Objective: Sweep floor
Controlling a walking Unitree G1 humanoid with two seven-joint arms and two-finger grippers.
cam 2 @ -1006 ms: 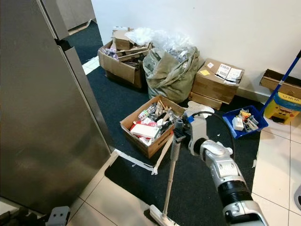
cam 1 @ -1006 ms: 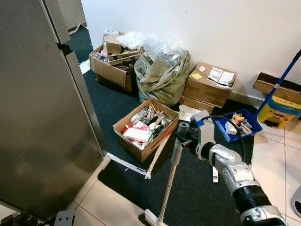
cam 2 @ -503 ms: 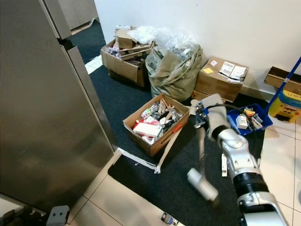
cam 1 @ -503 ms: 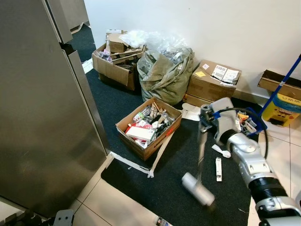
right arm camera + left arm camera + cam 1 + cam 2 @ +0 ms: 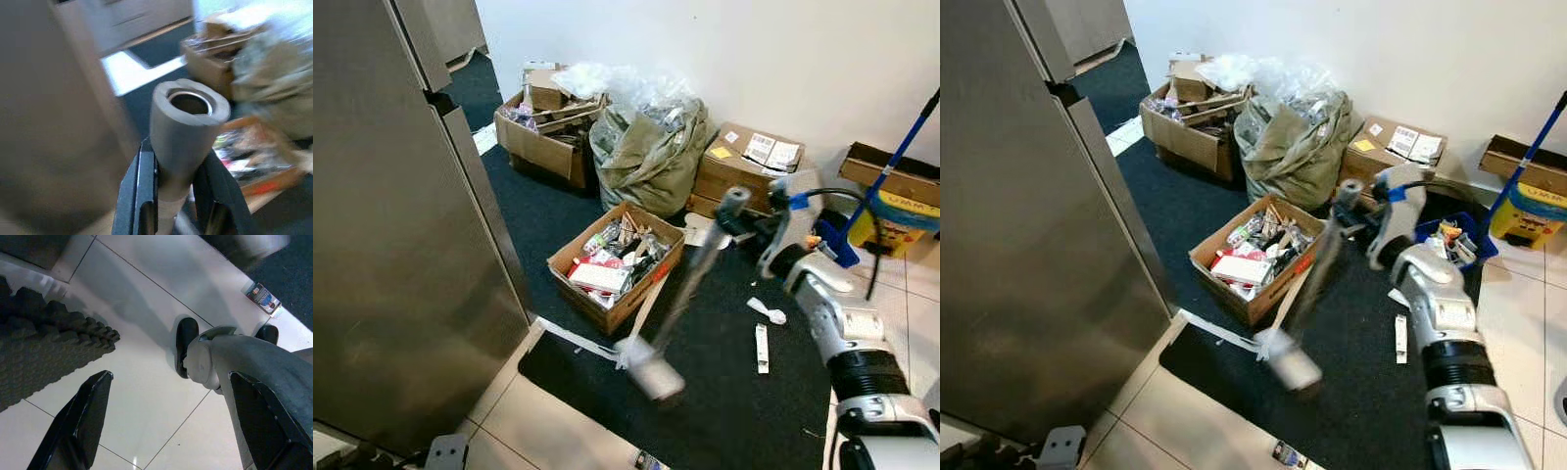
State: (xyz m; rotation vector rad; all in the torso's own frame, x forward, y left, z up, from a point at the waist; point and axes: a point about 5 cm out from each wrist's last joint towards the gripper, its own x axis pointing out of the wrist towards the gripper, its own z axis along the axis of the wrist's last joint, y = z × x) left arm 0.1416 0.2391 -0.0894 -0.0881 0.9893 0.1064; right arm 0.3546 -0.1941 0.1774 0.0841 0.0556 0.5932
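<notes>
The floor [image 5: 558, 421] is white tile with a dark carpet [image 5: 724, 392] over it, below a white wall [image 5: 783, 59]. At 9 o'clock stands a steel fridge [image 5: 401, 245]. Three open boxes of clutter [image 5: 615, 266] and one stuffed bag [image 5: 651, 147] are on the carpet; a fourth, closed box [image 5: 744, 171] is at 1 o'clock. The left hand [image 5: 166, 426] hangs spread over tile. The right hand [image 5: 173, 196] pinches the broom [image 5: 690, 279], which slants from 1 o'clock down to centre, blurred. Two scraps [image 5: 763, 333] lie at 4 o'clock.
</notes>
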